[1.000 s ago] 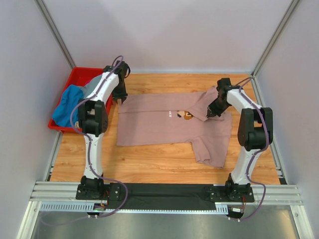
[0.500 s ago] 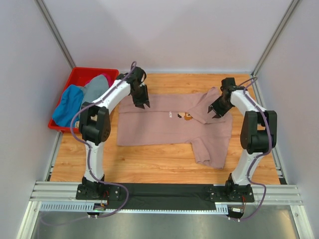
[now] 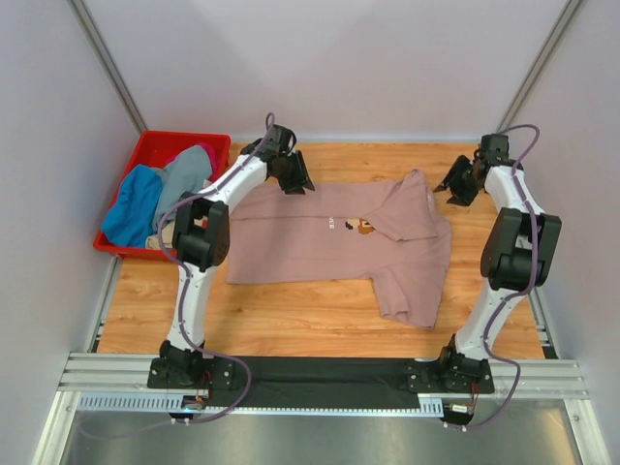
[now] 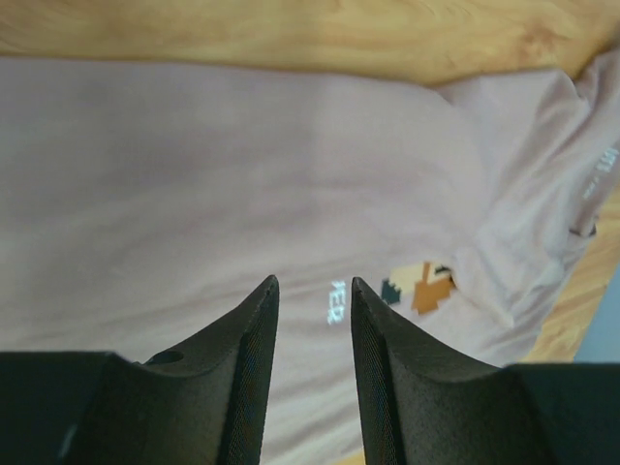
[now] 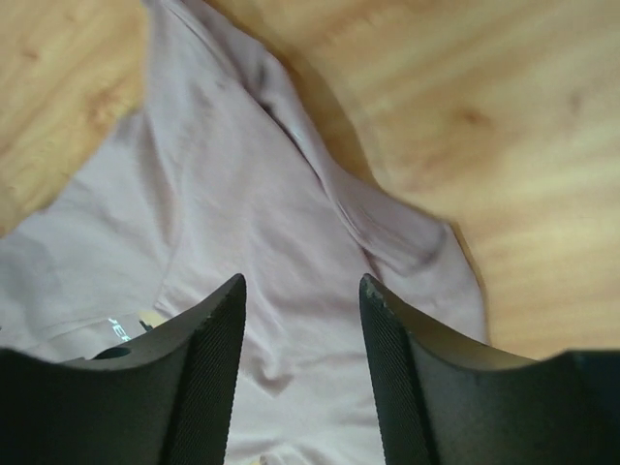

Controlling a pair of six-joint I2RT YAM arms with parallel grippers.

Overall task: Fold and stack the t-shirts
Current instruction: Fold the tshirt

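left claw and right claw hang parted and empty, the dusty-pink t-shirt lying barely folded between them, the other t-shirts heaped unfolded in a crate beyond the left claw.

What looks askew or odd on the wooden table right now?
The dusty-pink cloth t-shirt is not flat: its far sleeve is folded over the chest, up to the small orange print. Nothing else stands out.

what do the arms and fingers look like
White tubular links with black joint housings on both the left arm and the right arm; a thin purple cable loops along each. The fingers are matte black, curved and tapering, with finely ribbed inner faces.
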